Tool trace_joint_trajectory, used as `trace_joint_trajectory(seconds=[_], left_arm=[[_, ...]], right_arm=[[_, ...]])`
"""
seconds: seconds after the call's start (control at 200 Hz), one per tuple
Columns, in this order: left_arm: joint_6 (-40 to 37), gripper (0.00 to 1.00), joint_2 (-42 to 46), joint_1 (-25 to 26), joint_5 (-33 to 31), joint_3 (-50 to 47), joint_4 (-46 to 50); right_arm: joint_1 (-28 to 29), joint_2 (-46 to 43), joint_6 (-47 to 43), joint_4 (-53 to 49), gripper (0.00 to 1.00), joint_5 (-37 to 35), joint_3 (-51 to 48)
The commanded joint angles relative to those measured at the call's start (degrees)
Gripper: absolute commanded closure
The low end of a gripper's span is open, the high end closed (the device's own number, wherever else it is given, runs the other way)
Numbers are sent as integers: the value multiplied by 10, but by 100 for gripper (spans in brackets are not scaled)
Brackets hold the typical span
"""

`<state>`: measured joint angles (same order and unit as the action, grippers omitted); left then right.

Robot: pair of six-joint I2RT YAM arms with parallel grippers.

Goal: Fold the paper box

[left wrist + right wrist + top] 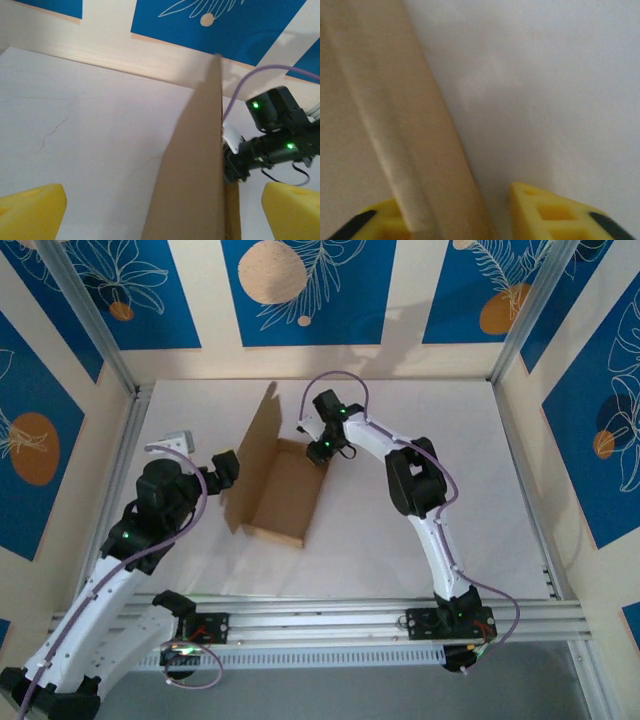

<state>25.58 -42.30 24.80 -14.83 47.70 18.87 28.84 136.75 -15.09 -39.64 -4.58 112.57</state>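
Pictured from the near rail (330,620) outward, looking down across the white table (450,420). Caught the left gripper (226,470) reaching in from the table's left side, its yellow fingers (35,207) spread wide and holding nothing, just beside the outer face of a tall flap (256,445). Left contact with that cardboard impossible to judge. Found the paper box (285,495) left of the table's centre, between the two grippers: a shallow brown tray, open side up, long axis running away from the arms, with the flap standing upright along its left side and rising well above the low walls. Showed the right arm (420,490) bent in from the right, with the right gripper (322,449) down at the tray's far right corner. Placed that gripper's yellow fingers (540,212) on either side of a cardboard wall (410,125), the wall lying against the left one and a thin strip of table showing before the right one. Showed not a clamped wall but a merely straddled one. Ended at a backdrop (300,290) of blue panels with pale leaf outlines and orange discs.
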Motion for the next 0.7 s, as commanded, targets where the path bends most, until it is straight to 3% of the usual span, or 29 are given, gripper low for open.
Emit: trace_joint_trajectory(seconds=[0.0, 0.095, 0.325, 0.405, 0.535, 0.695], left_arm=[[3, 0, 16, 5, -30, -7, -12], [7, 0, 24, 5, -49, -8, -6], [9, 0, 30, 6, -67, -9, -2], [10, 0, 30, 7, -66, -9, -3], [5, 0, 33, 10, -68, -9, -1], [6, 0, 27, 10, -70, -10, 2]], right_arm=[[-10, -56, 73, -21, 73, -56, -74], [-15, -98, 124, -2, 83, -75, -153], [-4, -179, 285, 10, 86, -82, -301], [3, -203, 318, 8, 81, -64, -338], [1, -278, 322, 41, 59, -51, -402], [-20, -345, 323, 79, 45, -50, -443]])
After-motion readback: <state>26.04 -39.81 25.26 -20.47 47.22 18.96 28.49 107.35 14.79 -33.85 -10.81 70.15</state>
